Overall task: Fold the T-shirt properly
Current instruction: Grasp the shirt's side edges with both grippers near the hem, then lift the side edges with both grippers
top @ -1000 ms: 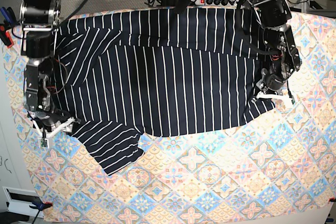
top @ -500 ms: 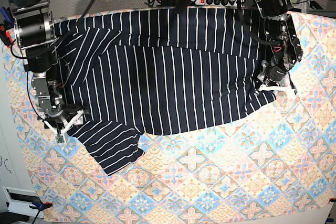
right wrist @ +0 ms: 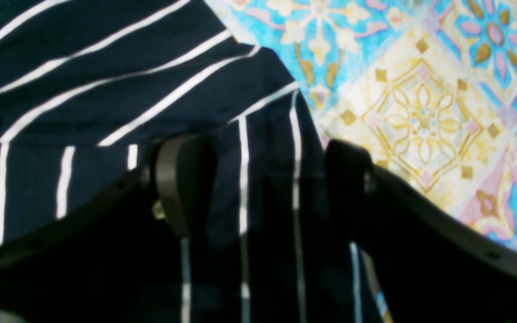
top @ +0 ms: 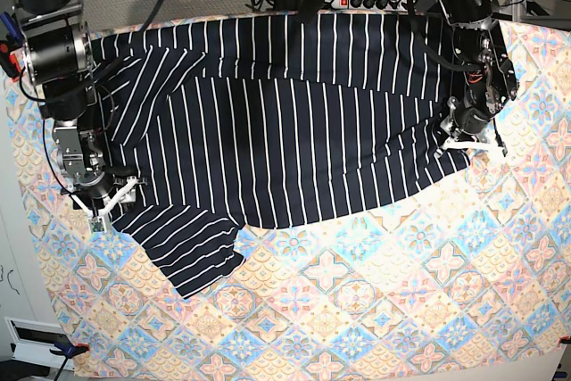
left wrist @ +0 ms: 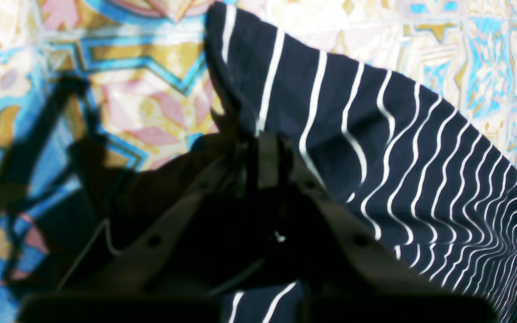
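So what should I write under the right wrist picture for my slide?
Open right gripper straddling an edge of the striped T-shirt on the flowery patterned cloth.

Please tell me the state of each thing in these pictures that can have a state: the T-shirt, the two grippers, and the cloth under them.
T-shirt: lying mostly flat, partly folded, one sleeve sticking out toward the front.
Left gripper: shut on the T-shirt's corner, which is lifted and wrinkled.
Right gripper: open, jaws on either side of the T-shirt's edge.
Patterned cloth: spread flat under the T-shirt.
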You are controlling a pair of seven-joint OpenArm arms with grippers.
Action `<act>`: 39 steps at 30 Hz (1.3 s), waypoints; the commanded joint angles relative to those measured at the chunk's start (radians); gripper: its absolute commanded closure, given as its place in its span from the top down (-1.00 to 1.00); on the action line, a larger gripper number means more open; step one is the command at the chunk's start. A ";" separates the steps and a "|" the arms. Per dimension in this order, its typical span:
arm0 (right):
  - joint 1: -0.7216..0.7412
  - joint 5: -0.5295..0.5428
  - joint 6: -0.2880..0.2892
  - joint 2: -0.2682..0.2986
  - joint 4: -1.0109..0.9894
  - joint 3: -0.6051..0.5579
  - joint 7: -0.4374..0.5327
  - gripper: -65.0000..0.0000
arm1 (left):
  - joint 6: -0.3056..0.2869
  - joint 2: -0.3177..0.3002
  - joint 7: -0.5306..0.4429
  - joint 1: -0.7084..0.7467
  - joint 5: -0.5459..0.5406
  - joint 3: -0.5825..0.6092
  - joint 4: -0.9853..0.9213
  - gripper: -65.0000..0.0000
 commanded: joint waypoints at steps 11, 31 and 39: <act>0.007 -0.018 0.113 0.019 0.009 -0.021 -0.033 -1.00 | -0.001 -0.006 0.004 -0.002 0.002 -0.003 0.029 -1.00; -0.315 -0.016 0.229 0.116 0.629 0.302 -0.283 -0.99 | -0.001 -0.009 0.004 0.030 0.002 -0.003 0.124 -1.00; -0.195 -0.079 0.228 0.053 0.511 0.353 -0.282 -0.76 | -0.001 -0.006 0.003 0.028 0.004 -0.003 0.123 -1.00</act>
